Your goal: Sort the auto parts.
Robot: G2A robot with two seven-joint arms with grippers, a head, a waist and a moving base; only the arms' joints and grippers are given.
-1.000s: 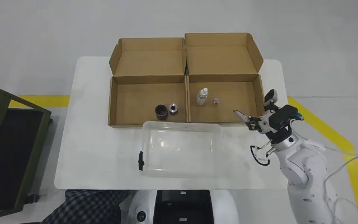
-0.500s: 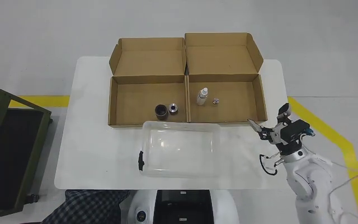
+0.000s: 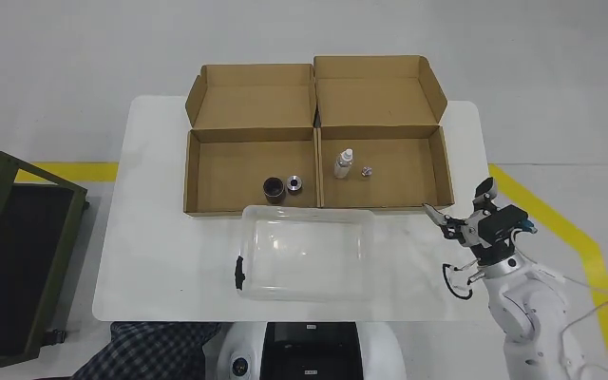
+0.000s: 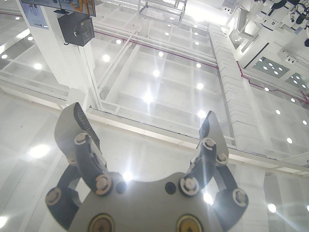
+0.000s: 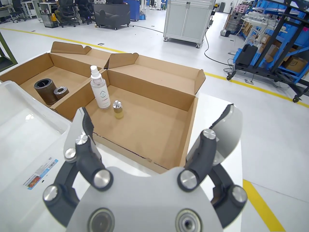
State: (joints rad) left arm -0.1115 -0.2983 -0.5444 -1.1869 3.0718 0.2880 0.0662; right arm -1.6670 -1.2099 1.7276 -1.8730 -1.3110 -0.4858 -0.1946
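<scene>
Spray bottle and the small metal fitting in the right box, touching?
Apart. The top view shows bare floor of the cardboard box between the spray bottle and the small metal fitting.

Right gripper (image 3: 458, 201) and left gripper (image 4: 142, 112): both spread wide, nothing held.
The right arm (image 3: 521, 296) extends forward on the robot's right side. Its wrist (image 3: 496, 228) carries the right gripper aimed forward and slightly towards the robot's left, with its two fingers (image 5: 82, 121) well apart. The left gripper points steeply upward, and its ribbed fingertips (image 4: 83, 121) are likewise parted with open space between them.
</scene>
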